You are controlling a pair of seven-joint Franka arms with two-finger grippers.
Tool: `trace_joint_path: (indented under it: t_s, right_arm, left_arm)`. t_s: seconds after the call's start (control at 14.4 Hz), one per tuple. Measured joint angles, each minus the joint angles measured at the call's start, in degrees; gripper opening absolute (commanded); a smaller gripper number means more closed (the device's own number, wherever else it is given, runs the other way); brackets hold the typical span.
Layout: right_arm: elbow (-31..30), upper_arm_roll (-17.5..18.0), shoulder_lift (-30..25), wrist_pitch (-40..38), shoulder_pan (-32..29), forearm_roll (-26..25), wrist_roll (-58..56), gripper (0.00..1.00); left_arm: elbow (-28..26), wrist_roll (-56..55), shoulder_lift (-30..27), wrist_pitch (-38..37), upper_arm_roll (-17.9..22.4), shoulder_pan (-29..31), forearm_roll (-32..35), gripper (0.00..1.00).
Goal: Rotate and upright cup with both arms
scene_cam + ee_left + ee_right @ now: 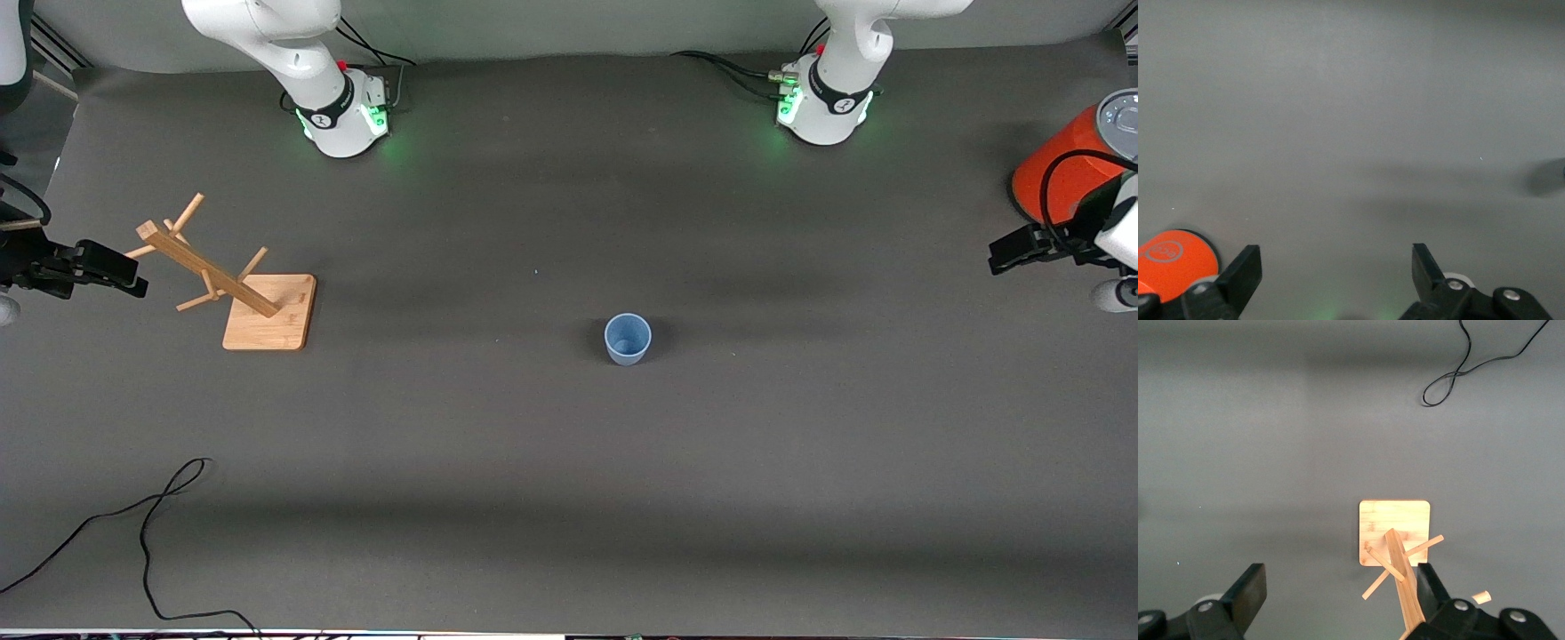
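Already the light-blue cup (628, 338) stands mid-tabletop, apparently rim up. Left gripper (1337, 267) and right gripper (1341, 587) wait at the table's ends, jaws open; seemingly nothing remains but retreat.

A high front camera faces both arm bases across the surface (533, 498). Each wrist camera looks straight down from above; the right one shares the wooden rack (1395, 540) with it.

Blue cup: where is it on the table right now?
In the front view the blue cup stands upright near the table's middle, alone, nearer the front camera than both arm bases, between the wooden mug tree and the orange-red cylinder.
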Motion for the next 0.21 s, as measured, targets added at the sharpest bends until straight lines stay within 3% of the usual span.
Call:
trace_joint_path:
  t_s: [0.21]
  right_arm:
    - [0.0,0.0,0.0,0.0,0.0,0.0,0.0,1.00]
  left_arm:
    - [0.3,0.0,0.0,0.0,0.5,0.0,-0.3,1.00]
